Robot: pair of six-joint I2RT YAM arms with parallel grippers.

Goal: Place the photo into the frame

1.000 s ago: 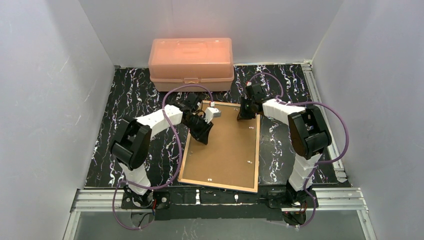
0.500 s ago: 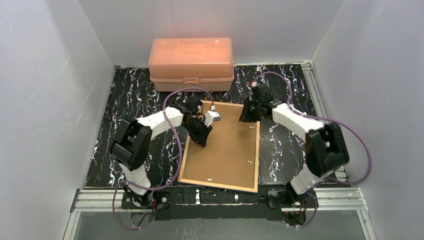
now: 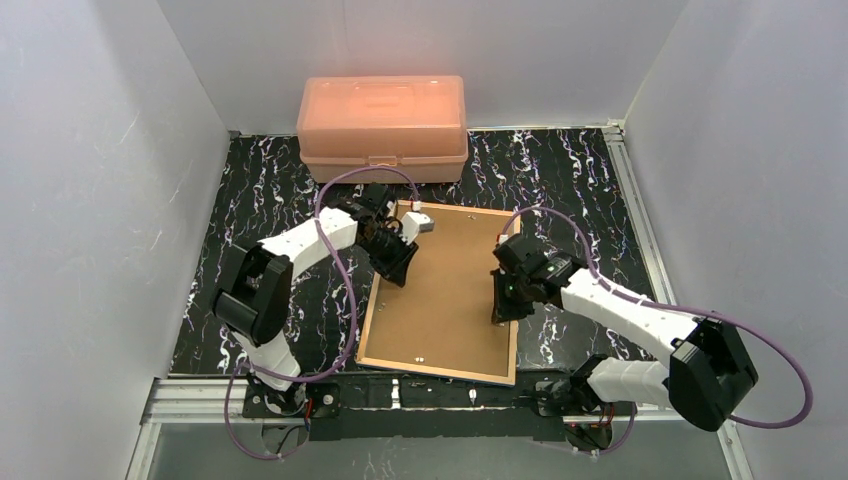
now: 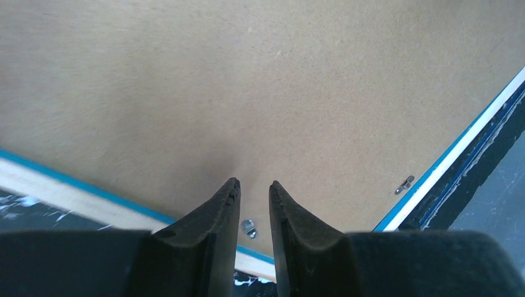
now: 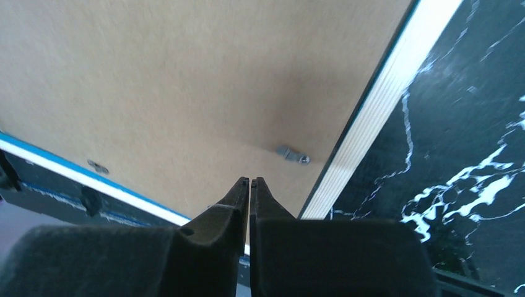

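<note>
Most seems done: the frame [image 3: 450,290] lies face-down mid-desk, the photo unseen, presumably inside. Your left fingers [image 4: 220,216], slightly parted at its ten o'clock, and right fingers [image 5: 238,198], pressed together at three, hold nothing; clips [image 4: 248,228] remain.

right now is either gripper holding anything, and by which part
Nothing is held. The left gripper has its jaws slightly apart and empty over the back of the frame; the right gripper is shut on nothing near its right edge.
</note>
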